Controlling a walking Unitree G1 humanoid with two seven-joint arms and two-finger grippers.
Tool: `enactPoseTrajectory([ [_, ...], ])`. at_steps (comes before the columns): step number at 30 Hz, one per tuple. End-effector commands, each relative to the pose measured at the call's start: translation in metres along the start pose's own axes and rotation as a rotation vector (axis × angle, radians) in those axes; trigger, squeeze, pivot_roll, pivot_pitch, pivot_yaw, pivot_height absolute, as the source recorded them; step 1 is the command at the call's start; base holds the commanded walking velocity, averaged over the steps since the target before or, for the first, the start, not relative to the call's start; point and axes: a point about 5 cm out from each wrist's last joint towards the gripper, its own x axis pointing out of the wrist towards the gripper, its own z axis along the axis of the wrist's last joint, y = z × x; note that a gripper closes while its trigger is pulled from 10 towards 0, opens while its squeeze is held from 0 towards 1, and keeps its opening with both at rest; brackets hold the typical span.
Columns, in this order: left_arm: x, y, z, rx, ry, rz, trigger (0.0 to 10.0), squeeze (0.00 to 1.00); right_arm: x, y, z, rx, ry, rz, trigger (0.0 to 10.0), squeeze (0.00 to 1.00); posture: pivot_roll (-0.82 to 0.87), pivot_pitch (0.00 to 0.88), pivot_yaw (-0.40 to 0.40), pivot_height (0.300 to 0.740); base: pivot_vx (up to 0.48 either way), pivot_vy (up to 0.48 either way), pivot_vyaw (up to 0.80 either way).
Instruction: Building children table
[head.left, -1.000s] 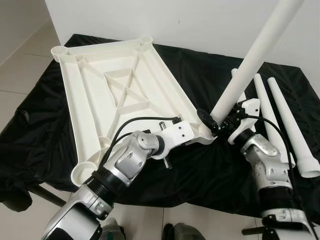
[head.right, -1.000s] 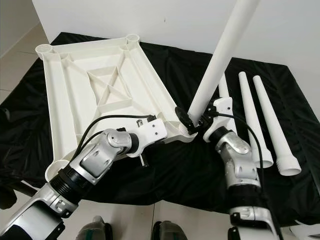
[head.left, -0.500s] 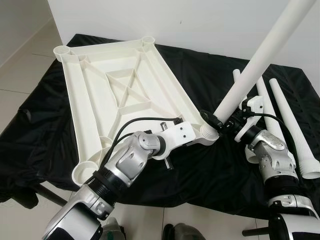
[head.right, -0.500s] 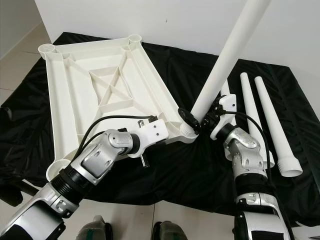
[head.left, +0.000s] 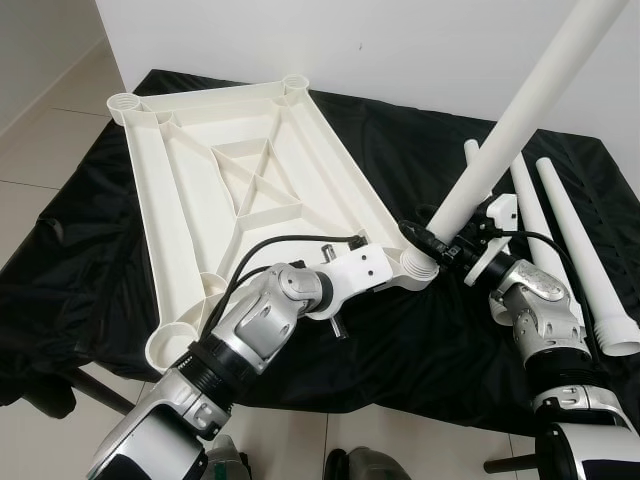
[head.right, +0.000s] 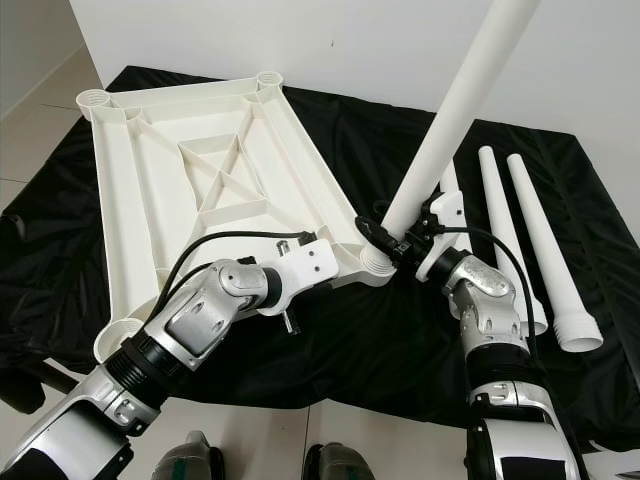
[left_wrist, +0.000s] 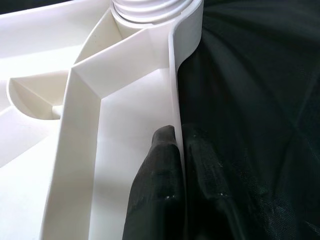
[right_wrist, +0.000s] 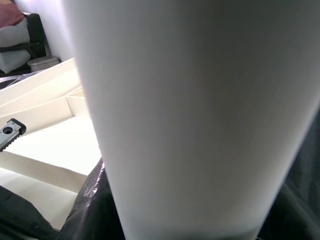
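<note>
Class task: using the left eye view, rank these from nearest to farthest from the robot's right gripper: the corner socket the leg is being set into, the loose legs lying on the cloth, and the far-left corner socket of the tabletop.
From the right gripper:
1. Near corner socket, just to its left.
2. Loose legs, on the cloth to its right.
3. Far-left corner socket, at the tabletop's back left corner.

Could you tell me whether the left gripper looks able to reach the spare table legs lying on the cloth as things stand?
Probably not. The left gripper is shut on the tabletop rim near the corner socket, and the spare legs lie beyond the right gripper and the leg it holds.
</note>
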Motion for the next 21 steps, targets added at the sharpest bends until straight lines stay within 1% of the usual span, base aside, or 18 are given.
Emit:
enactPoseTrajectory([
  [1, -0.002, 0.002, 0.003, 0.034, -0.009, 0.021, 10.0, 0.0, -0.014, -0.002, -0.018, 0.064, 0.075, -0.077, 10.0, 0.0, -0.03, 0.021, -0.051, 0.74, 0.0, 0.0, 0.0],
  [2, -0.002, 0.002, 0.003, 0.034, -0.009, 0.021, 10.0, 0.0, -0.014, -0.002, -0.018, 0.064, 0.075, -0.077, 10.0, 0.0, -0.03, 0.021, -0.051, 0.74, 0.0, 0.0, 0.0],
  [4, -0.002, 0.001, 0.003, 0.033, -0.009, 0.018, 10.0, 0.0, -0.012, 0.005, -0.021, 0.082, 0.061, -0.107, 10.0, 0.0, -0.03, 0.026, -0.051, 0.74, 0.0, 0.0, 0.0],
  [7, -0.002, 0.0, 0.003, 0.032, -0.009, 0.017, 10.0, 0.0, -0.01, 0.009, -0.021, 0.09, 0.052, -0.122, 10.0, 0.0, -0.03, 0.027, -0.05, 0.74, 0.0, 0.0, 0.0],
  [8, -0.002, 0.0, 0.002, 0.032, -0.008, 0.016, 10.0, 0.0, -0.008, 0.012, -0.022, 0.09, 0.036, -0.161, 10.0, 0.0, -0.03, 0.028, -0.052, 0.74, 0.0, 0.0, 0.0],
  [9, -0.002, 0.0, 0.002, 0.032, -0.008, 0.016, 10.0, 0.0, -0.008, 0.012, -0.022, 0.09, 0.036, -0.161, 10.0, 0.0, -0.03, 0.028, -0.052, 0.74, 0.0, 0.0, 0.0],
  [11, -0.002, 0.0, 0.002, 0.03, -0.008, 0.016, 10.0, 0.0, -0.002, 0.018, -0.021, 0.088, 0.013, -0.247, 10.0, 0.0, -0.03, 0.029, -0.049, 0.74, 0.0, 0.0, 0.0],
  [13, -0.002, 0.0, 0.002, 0.03, -0.008, 0.016, 10.0, 0.0, -0.002, 0.018, -0.021, 0.088, 0.013, -0.247, 10.0, 0.0, -0.03, 0.029, -0.049, 0.74, 0.0, 0.0, 0.0],
  [14, -0.002, 0.0, 0.002, 0.03, -0.008, 0.016, 10.0, 0.0, 0.0, 0.021, -0.021, 0.09, 0.012, -0.272, 10.0, 0.0, -0.03, 0.029, -0.049, 0.74, 0.0, 0.0, 0.0],
  [15, -0.002, 0.0, 0.002, 0.033, -0.008, 0.015, 10.0, 0.0, 0.005, 0.027, -0.02, 0.09, -0.008, -0.335, 10.0, 0.0, -0.03, 0.028, -0.046, 0.74, 0.0, 0.0, 0.0],
  [17, -0.002, 0.0, 0.002, 0.033, -0.008, 0.015, 10.0, 0.0, 0.005, 0.027, -0.02, 0.09, -0.008, -0.335, 10.0, 0.0, -0.03, 0.028, -0.046, 0.74, 0.0, 0.0, 0.0],
  [18, -0.002, 0.0, 0.002, 0.035, -0.007, 0.014, 10.0, 0.0, 0.007, 0.029, -0.02, 0.089, -0.015, -0.362, 10.0, 0.0, -0.03, 0.028, -0.046, 0.74, 0.0, 0.0, 0.0],
  [21, -0.002, 0.0, 0.002, 0.036, -0.007, 0.014, 10.0, 0.0, 0.007, 0.03, -0.019, 0.09, -0.018, -0.379, 10.0, 0.0, -0.03, 0.028, -0.046, 0.74, 0.0, 0.0, 0.0],
])
